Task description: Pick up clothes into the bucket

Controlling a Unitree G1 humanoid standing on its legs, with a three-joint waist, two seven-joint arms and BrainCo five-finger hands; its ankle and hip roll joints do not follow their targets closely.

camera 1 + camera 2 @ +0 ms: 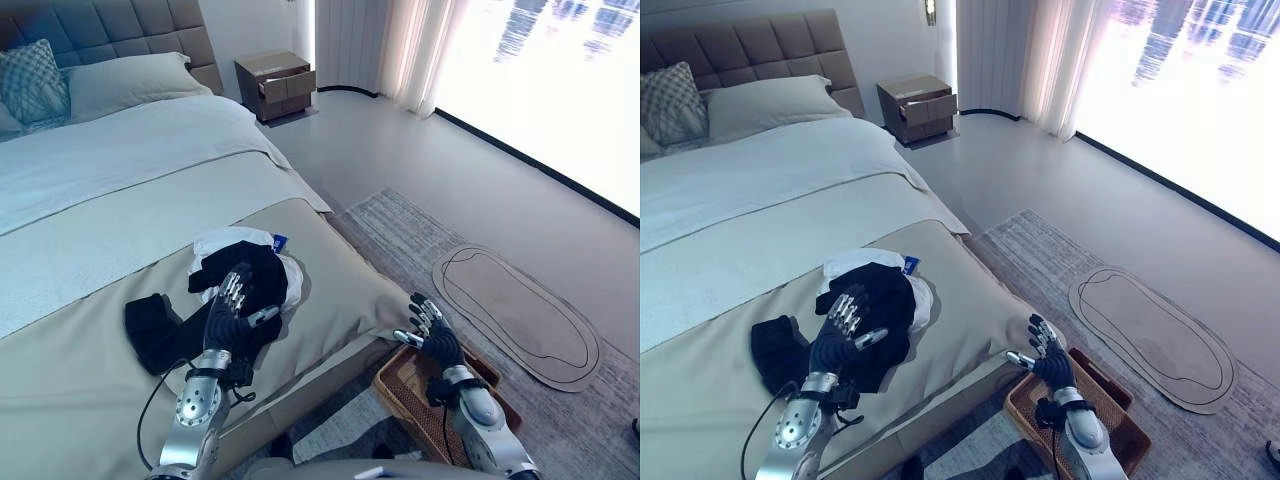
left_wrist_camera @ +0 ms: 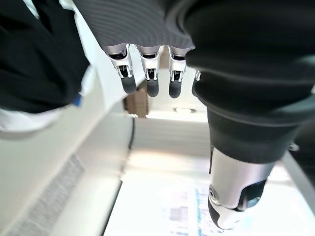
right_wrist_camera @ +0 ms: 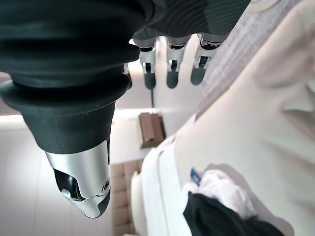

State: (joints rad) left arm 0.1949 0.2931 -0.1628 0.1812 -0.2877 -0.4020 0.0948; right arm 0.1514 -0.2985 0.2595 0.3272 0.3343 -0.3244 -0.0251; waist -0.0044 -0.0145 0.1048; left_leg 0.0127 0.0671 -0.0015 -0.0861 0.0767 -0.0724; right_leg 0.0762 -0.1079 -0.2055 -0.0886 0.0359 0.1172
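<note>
Fingers straight and empty, our left hand point(image 1: 232, 318) hovers over the black garment point(image 1: 250, 275) to grasp it, our right hand point(image 1: 432, 330) waiting open above the wicker basket point(image 1: 400, 385).

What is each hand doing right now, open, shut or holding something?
Left hand: open, fingers straight, above the black clothes on the beige bed, holding nothing.
Right hand: open, empty, over the brown woven basket.

bed point(image 1: 90, 240) | black clothes point(image 1: 250, 275) on white garment point(image 1: 225, 240) (near foot) | pillows point(image 1: 120, 80) at headboard
</note>
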